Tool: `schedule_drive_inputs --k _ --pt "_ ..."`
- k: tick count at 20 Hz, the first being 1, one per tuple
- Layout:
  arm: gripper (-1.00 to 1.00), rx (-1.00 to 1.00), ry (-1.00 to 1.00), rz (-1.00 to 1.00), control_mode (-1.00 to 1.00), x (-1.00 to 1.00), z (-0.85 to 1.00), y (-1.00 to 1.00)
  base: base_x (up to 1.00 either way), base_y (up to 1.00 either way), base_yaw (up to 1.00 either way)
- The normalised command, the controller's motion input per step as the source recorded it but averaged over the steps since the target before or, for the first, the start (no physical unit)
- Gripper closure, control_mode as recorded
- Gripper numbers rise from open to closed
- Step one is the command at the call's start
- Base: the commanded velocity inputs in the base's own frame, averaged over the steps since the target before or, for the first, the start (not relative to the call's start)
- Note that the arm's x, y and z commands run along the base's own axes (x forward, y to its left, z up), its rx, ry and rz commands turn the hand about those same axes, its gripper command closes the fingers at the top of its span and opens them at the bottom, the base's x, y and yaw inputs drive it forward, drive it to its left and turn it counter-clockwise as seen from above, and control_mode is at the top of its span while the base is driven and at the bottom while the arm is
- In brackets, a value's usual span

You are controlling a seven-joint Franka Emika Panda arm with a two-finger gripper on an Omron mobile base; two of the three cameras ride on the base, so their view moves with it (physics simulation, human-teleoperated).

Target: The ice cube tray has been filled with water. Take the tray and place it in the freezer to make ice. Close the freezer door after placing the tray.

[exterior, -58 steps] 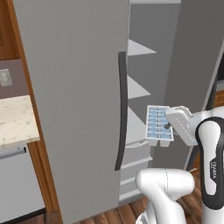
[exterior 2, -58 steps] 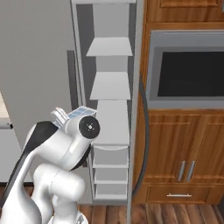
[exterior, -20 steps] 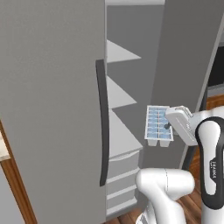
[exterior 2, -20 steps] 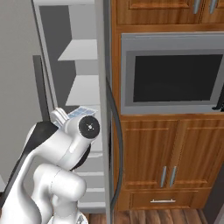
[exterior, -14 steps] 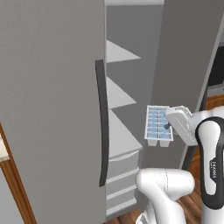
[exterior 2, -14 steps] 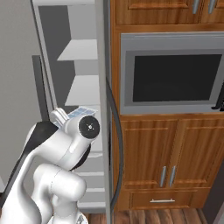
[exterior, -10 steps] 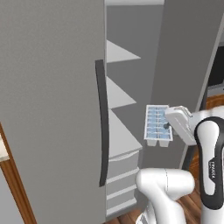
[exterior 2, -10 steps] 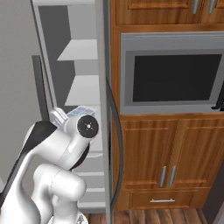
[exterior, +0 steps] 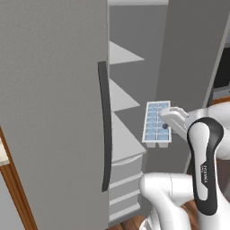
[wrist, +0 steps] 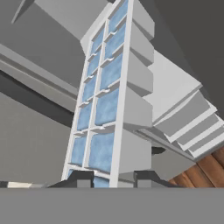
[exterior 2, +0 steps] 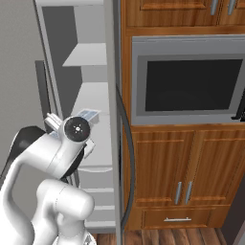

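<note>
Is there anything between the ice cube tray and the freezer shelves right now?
Nothing visible blocks it. The pincer holds the ice cube tray in front of the open freezer, whose white shelves look bare on the parts that show. The freezer door stands swung open to the right, off the path.

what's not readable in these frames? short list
- Hand, left base view: where it grips the ice cube tray is covered by its own white housing.
- Tray's near end, hand view: cut by the bottom edge, past the fingertips.
- Tray, right base view: mostly hidden by the arm's joint.
- Freezer bottom drawers, left base view: partly hidden behind the arm.
</note>
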Motion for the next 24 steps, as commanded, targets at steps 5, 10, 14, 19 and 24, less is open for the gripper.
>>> schedule_drive_inputs --k 5,10,14,19,24 --pt "1.0 -0.01 -0.01 -0.1 -1.0 0.0 0.0 0.18 0.0 0.0 0.0" --pt "1.0 0.03 0.09 -0.05 -1.0 0.0 0.0 0.12 0.0 0.0 0.0" --pt "1.0 0.08 0.0 -0.01 -1.0 0.0 0.0 0.01 0.0 0.0 0.0" --pt "1.0 0.08 -0.06 0.0 -1.0 0.0 0.0 0.0 0.0 0.0 0.0" --pt "1.0 0.01 -0.2 0.0 -1.0 0.0 0.0 0.07 0.0 0.0 0.0"
